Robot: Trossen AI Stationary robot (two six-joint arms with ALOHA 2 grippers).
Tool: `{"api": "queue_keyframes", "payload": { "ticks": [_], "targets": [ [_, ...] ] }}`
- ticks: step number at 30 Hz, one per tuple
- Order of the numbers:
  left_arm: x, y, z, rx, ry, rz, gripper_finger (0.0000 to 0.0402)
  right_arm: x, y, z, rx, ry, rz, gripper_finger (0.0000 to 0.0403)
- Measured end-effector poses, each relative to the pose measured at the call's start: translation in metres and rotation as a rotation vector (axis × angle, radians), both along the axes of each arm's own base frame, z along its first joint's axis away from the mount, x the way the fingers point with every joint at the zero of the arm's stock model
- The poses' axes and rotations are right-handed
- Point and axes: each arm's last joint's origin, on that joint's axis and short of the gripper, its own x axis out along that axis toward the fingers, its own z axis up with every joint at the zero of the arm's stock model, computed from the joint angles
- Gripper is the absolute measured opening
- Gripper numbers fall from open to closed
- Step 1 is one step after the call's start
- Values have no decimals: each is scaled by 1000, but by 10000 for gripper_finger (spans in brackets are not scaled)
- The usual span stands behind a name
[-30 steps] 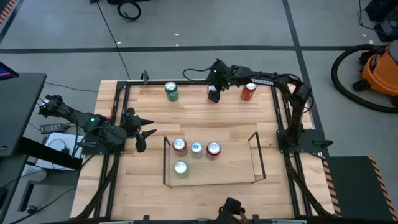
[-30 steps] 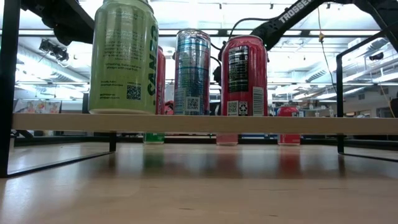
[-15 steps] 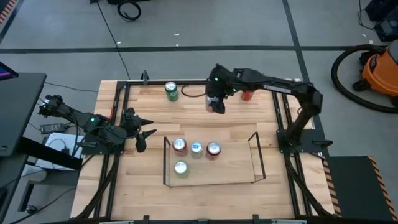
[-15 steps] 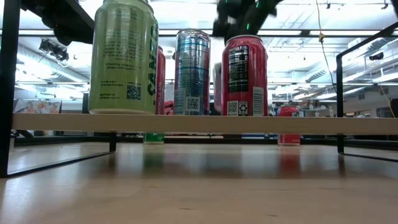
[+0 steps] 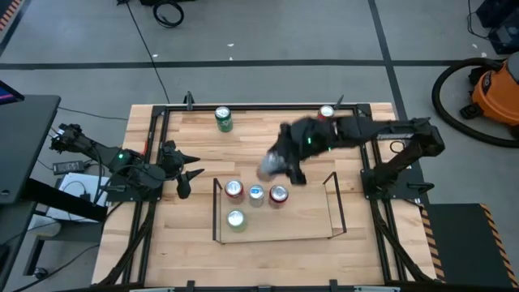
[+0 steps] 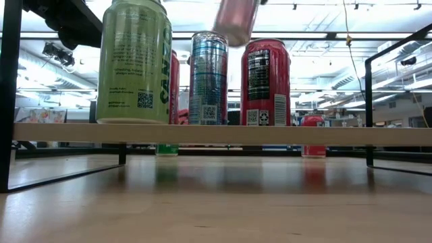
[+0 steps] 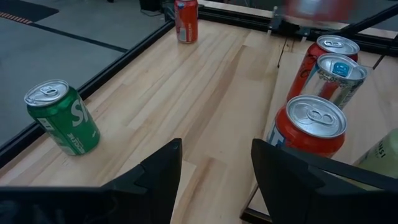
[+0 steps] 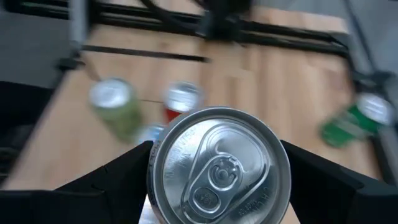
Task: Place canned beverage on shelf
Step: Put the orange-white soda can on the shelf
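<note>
cans on the black-rod, wood-floored shelf (image 5: 335, 204): 4 – two red (image 5: 234, 190), one blue-topped (image 5: 256, 193), one pale green (image 5: 236, 219)
cans loose on the table (image 5: 195, 138): 2 – dark green (image 5: 224, 119), red (image 5: 326, 113)
cans held in the air: 1, pink-sided with silver top (image 8: 219, 165)
arms: 2
shelves: 1

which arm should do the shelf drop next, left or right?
Right. The right gripper already holds a can aloft beside the shelf, near the cans already on it. The left gripper waits partly open and empty at the table's left edge.

Grey floor (image 5: 268, 32), orange vacuum (image 5: 496, 91), bright ceiling lights (image 6: 317, 47).
</note>
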Motion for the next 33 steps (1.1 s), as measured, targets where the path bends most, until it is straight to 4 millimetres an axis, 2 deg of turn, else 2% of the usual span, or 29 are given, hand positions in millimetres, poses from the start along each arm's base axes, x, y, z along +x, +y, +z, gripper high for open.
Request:
{"api": "queue_keyframes", "payload": {
  "ticks": [8,16,24,33],
  "targets": [
    [0,0,1,-17,-13,6,203,17,76,-22,17,8,117,325],
    [0,0,1,-18,-14,7,203,24,120,-46,8,48,128,325],
    [0,0,1,-17,-14,7,203,44,137,-85,-25,147,159,325],
    [0,0,1,-15,-13,8,203,55,139,-102,-76,167,210,325]
  ]
}}
